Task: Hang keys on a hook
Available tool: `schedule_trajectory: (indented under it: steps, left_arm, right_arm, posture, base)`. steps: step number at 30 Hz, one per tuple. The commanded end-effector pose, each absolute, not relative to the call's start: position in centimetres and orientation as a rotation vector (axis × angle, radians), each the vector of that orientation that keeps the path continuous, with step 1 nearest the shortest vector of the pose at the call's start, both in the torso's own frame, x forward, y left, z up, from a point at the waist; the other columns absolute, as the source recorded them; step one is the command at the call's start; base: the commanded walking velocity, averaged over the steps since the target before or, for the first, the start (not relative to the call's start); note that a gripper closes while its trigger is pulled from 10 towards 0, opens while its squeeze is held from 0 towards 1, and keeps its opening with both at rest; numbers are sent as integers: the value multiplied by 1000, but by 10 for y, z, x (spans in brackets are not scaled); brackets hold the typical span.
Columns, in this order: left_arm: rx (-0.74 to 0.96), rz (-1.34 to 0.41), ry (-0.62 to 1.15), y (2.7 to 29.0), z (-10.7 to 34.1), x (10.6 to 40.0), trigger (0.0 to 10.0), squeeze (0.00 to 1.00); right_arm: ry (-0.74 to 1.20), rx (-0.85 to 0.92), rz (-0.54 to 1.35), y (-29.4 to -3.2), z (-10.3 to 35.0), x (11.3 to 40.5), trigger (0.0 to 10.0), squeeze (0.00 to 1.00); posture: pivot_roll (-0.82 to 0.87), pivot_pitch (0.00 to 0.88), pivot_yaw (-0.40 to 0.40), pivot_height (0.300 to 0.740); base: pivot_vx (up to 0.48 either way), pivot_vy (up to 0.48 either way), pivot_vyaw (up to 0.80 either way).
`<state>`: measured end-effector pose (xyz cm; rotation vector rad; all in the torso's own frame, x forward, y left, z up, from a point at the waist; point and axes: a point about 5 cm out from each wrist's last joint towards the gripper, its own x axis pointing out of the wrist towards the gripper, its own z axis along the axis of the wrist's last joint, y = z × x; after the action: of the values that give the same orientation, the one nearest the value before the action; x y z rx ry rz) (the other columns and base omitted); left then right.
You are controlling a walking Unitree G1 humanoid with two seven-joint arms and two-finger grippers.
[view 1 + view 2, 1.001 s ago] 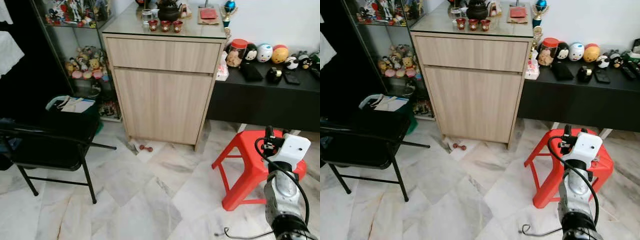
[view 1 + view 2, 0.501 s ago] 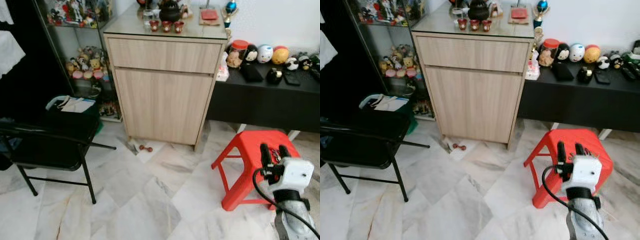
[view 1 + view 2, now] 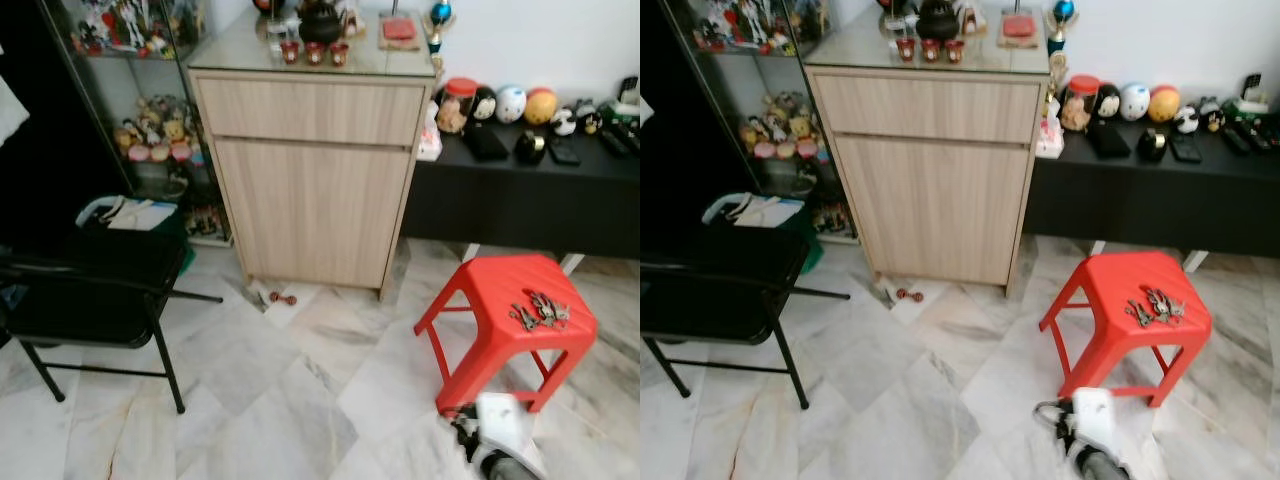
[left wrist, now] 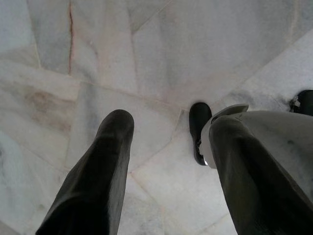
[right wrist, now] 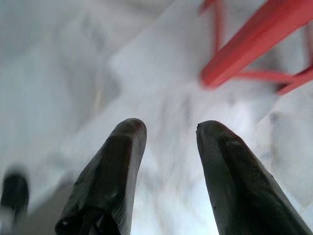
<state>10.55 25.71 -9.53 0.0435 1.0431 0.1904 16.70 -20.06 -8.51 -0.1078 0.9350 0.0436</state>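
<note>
Floor [image 3: 300,400] of pale marble runs across the room. One wooden cabinet [image 3: 315,170] stands at the back, one low black counter [image 3: 520,195] to its right, one black folding chair [image 3: 95,290] to the left, and one red stool [image 3: 505,310] on the right.

A second ago the right arm stood raised in front of the stool, hiding its seat; half a second ago it was lower; now it has dropped to the bottom edge, with its white wrist casing [image 3: 500,425] below the stool, and the seat is uncovered. The whole scene has also shifted a little, so the camera has moved.

One bunch of keys [image 3: 538,311] lies on the stool's seat, toward its right side, apart from both hands. Three small red cups [image 3: 314,52] sit in a row on the cabinet top.

In the right wrist view, the right hand [image 5: 166,142] points at the floor beside the stool's red legs, its two black fingers spread and empty. In the left wrist view, the left hand [image 4: 166,137] hangs over the floor, its fingers likewise parted and holding nothing.
</note>
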Motion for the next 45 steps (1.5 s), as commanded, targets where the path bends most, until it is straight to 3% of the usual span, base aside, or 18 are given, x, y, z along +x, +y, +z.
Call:
schedule_trajectory:
  steps: [1,9,18,34,37,45]
  left_arm:
    - [32,181,1065,255,-98,100,10000,0]
    - [48,162,1080,256,-98,98,10000,0]
    - [80,128,1087,256,-98,97,10000,0]
    - [81,111,1091,256,-98,96,10000,0]
    - [81,109,1091,256,-98,96,10000,0]
    - [77,106,1088,256,-98,97,10000,0]
  right_arm:
    - [993,-72,32,-201,-92,152,10000,0]
    - [1079,-20,-1,-176,-109,117,10000,0]
    - [1090,31,-29,-152,-112,109,10000,0]
    - [1032,70,-93,-131,-112,103,10000,0]
    - [992,64,-117,-162,-106,126,10000,0]
    - [1005,47,-120,-170,-105,130,10000,0]
  posture:
    - [-9,0,-31,740]
    - [-21,0,-26,740]
    - [-22,0,-26,740]
    - [-24,0,-21,740]
    - [-22,0,-20,740]
    - [-19,0,-22,740]
  base:
    - [0,0,0]
    - [0,0,0]
    - [0,0,0]
    - [0,-305,0]
    - [0,-317,0]
    - [0,-314,0]
